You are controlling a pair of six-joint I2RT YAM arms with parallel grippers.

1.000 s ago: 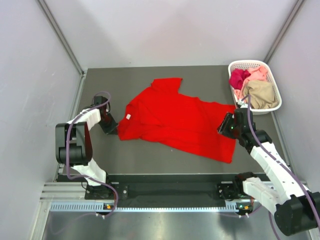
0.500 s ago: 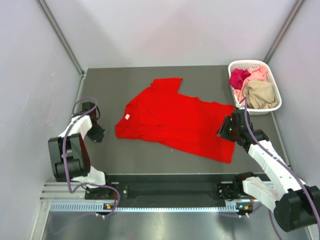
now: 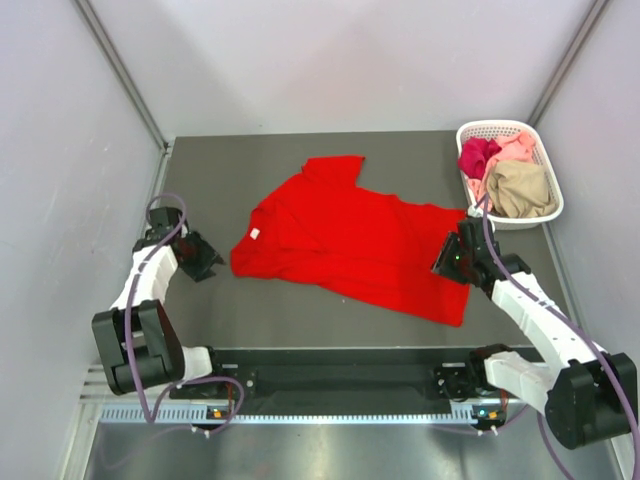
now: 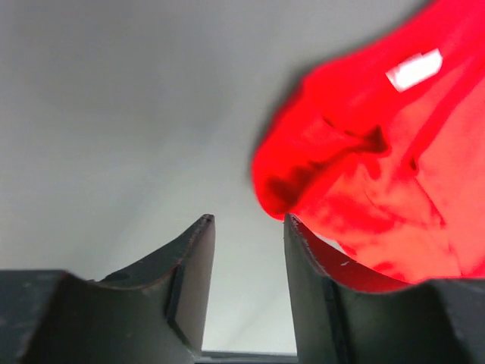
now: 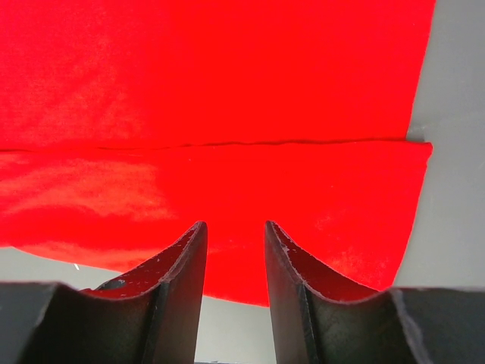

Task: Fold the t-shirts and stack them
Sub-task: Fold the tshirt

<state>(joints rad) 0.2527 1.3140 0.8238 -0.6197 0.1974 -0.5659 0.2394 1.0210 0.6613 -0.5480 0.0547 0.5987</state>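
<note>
In the top external view, the red t-shirt (image 3: 355,240) lies spread on the counter (image 3: 300,160), with its collar end toward the left arm and its hem toward the right arm, so each arm has one end of the garment within reach. The magenta t-shirt (image 3: 478,155), pale pink t-shirt (image 3: 518,148) and tan t-shirt (image 3: 522,188) sit bunched in the basket (image 3: 500,126) at the far right corner, well apart from the working area. Treat them as queued, not yet handled. The left end effector (image 3: 205,262) is moving above the counter just beside the collar end, off the cloth. The right end effector (image 3: 447,262) sits over the cloth near the middle of the hem end. In the left wrist view, the left fingers (image 4: 189,280) stand moderately apart with only bare counter between them and hold nothing. The rumpled shoulder edge and the white neck label (image 4: 413,68) lie ahead and to the right. You will likely need to shift toward that edge before gripping. In the right wrist view, the right fingers (image 5: 303,296) stand a narrow gap apart and are empty. A lengthwise crease runs flat just beyond their tips — a position suited, by the look of it, to pinching the cloth and carrying it over for the first fold.
</note>
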